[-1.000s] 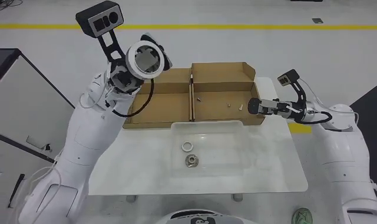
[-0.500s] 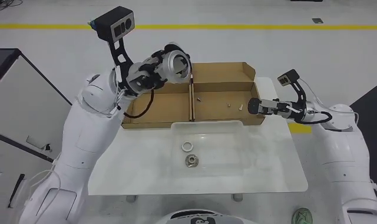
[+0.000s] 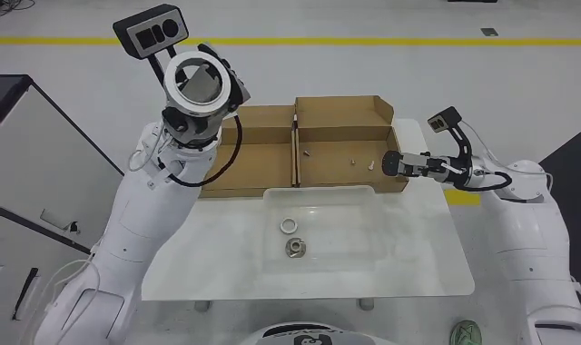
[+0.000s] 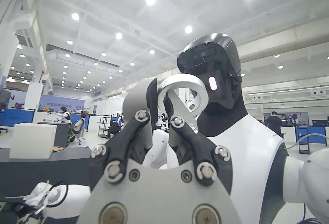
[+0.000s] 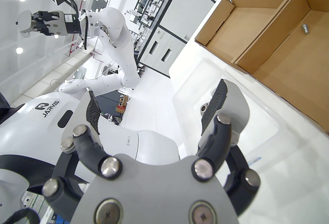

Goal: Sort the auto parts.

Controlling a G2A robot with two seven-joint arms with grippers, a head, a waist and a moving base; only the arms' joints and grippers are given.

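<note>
My left gripper is raised high over the table's left side and is shut on the rim of a large silver ring. In the top view that ring faces the camera above the left cardboard box. A small white ring and a grey metal part lie in the clear tray. My right gripper stands open with nothing in it, beside the right cardboard box at its right end.
The right box holds a few small bolts, one of them in the right wrist view. The two boxes stand side by side behind the tray. The white tabletop lies bare right of the tray. A cabinet stands at the far left.
The left arm swung the silver ring right toward the boxes, then back left and up, so the ring faces the top camera again. The right arm has not moved.
</note>
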